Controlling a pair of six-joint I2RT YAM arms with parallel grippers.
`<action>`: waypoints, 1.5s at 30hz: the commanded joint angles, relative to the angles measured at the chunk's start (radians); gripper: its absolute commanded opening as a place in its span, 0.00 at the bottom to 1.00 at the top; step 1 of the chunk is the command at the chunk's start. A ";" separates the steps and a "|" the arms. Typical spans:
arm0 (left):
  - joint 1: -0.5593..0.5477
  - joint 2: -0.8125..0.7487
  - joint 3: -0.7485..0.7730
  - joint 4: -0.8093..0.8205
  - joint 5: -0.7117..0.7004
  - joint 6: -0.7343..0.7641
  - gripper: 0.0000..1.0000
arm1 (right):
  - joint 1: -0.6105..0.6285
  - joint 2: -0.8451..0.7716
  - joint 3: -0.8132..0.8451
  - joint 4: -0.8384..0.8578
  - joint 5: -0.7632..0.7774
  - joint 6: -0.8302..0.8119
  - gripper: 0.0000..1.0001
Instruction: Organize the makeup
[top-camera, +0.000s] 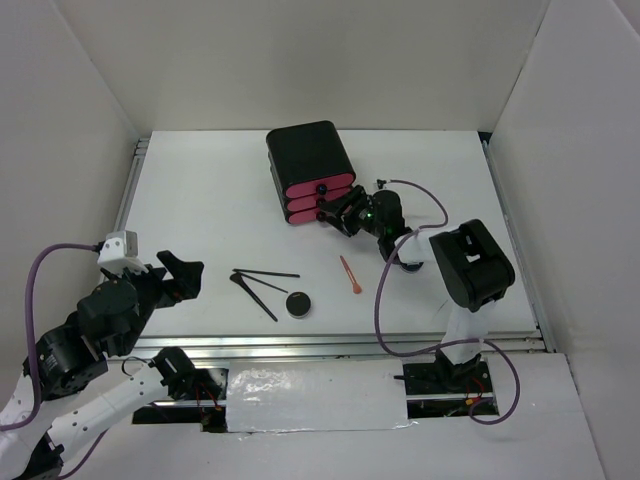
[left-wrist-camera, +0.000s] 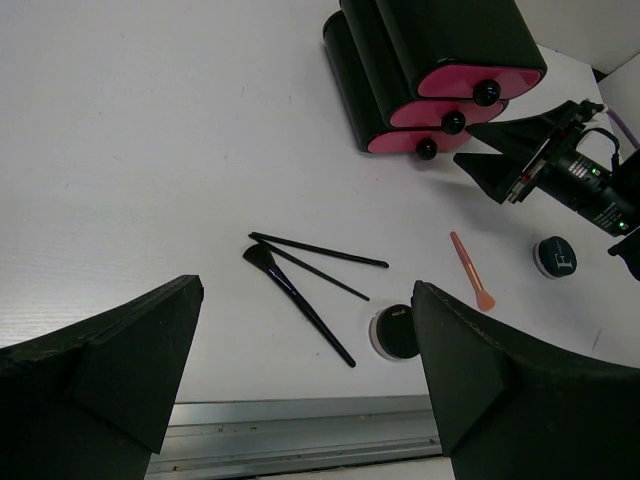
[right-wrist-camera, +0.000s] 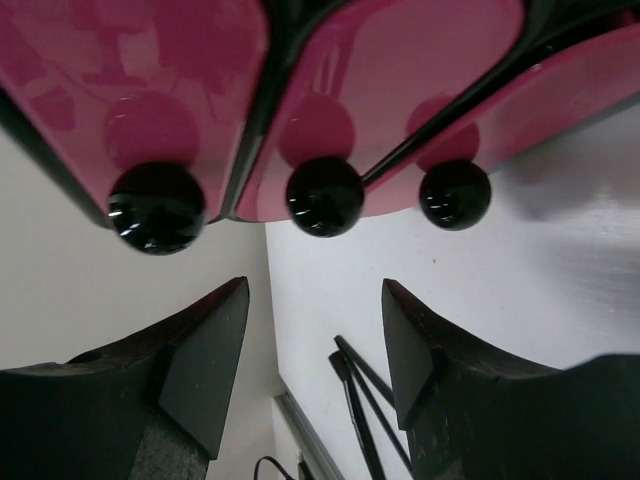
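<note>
The left arm (top-camera: 90, 335) sits folded low at the near left corner, its wrist angled toward the right and a little toward the far side. The left gripper (top-camera: 190, 278) has its 2 fingers (left-wrist-camera: 110, 370) spread wide, with nothing between them. The right arm (top-camera: 470, 265) rises from its base at the near right, bends at the elbow and reaches far and left. The right gripper (top-camera: 330, 212) points left, its 2 fingers (right-wrist-camera: 190, 360) parted by a clear gap and holding nothing.
</note>
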 joint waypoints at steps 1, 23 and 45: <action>-0.004 -0.012 0.002 0.030 -0.009 0.008 0.99 | 0.005 0.029 0.019 0.088 0.012 0.002 0.63; -0.004 0.014 0.000 0.038 0.003 0.019 0.99 | -0.009 0.124 0.137 0.035 0.037 -0.018 0.52; -0.004 0.028 0.002 0.043 0.009 0.025 0.99 | -0.020 0.093 0.124 0.071 0.055 -0.038 0.32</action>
